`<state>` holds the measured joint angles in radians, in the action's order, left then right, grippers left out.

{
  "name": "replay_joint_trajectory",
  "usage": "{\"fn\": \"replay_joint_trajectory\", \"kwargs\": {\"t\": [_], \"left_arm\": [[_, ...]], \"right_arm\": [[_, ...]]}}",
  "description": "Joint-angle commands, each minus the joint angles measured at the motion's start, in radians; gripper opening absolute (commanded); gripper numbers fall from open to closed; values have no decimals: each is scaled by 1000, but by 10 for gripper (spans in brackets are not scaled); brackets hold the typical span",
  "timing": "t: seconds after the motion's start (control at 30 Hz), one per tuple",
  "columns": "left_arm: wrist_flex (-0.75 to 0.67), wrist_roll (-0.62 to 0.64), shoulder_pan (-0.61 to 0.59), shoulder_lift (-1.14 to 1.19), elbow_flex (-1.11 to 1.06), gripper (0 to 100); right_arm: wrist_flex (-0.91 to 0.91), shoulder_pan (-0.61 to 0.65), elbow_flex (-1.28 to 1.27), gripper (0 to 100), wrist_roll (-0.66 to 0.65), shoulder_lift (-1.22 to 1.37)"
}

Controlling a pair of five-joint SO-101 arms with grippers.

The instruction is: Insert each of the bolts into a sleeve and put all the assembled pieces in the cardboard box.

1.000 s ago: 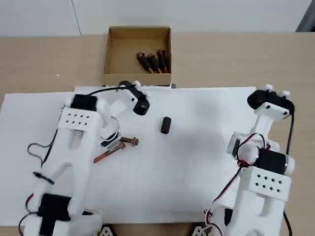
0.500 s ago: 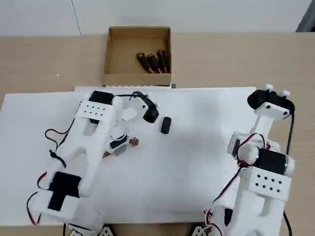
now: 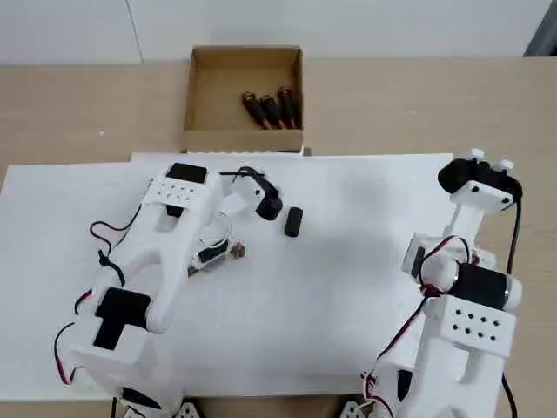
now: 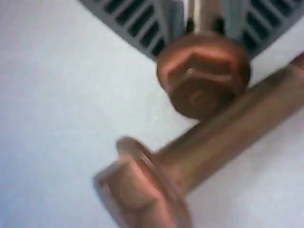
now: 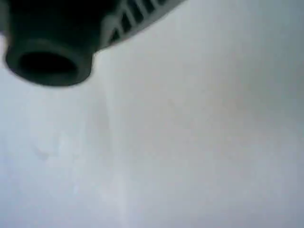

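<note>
While three assembled pieces sit in the cardboard box, two bolts lie unsleeved — right tool grips a sleeve; left tool: cannot tell.

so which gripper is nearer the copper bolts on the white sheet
Left. The left gripper is right over the bolts; the right gripper sits far across the sheet, beyond the black sleeve.

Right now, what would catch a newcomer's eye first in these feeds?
Two copper bolts loom in the left wrist view, one end-on, one lying across the white sheet. From above, the left arm leans over them near a lone black sleeve, and three assembled pieces lie in the cardboard box.
</note>
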<state>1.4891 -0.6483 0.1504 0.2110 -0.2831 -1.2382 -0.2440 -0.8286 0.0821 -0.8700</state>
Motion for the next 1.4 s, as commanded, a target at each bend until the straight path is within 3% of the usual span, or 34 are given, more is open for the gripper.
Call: {"fn": "replay_joint_trajectory", "kwargs": {"t": [0.0,0.2,0.4,0.57,0.73,0.93,1.13,1.23,1.37], "left_arm": [[-11,2,-5,17,28,24],[-8,3,-5,-5,30,6],[3,14,5,-175,30,6],[48,92,14,-318,30,6],[35,281,14,-427,47,6],[32,293,15,-560,42,6],[29,299,14,-723,15,6],[-31,301,9,-824,-77,6],[-219,362,6,-988,-259,6]], "right_arm": [[24,-7,5,4,3,-22],[16,-7,9,4,-28,-25],[-42,-10,78,4,-38,-25],[-142,-4,203,5,-40,-25],[-266,-4,295,4,-133,-25],[-444,-5,411,4,-160,-50],[-447,-4,419,4,-216,-257],[-438,-5,385,4,-216,-346],[-344,-8,238,4,-215,-446]]}}
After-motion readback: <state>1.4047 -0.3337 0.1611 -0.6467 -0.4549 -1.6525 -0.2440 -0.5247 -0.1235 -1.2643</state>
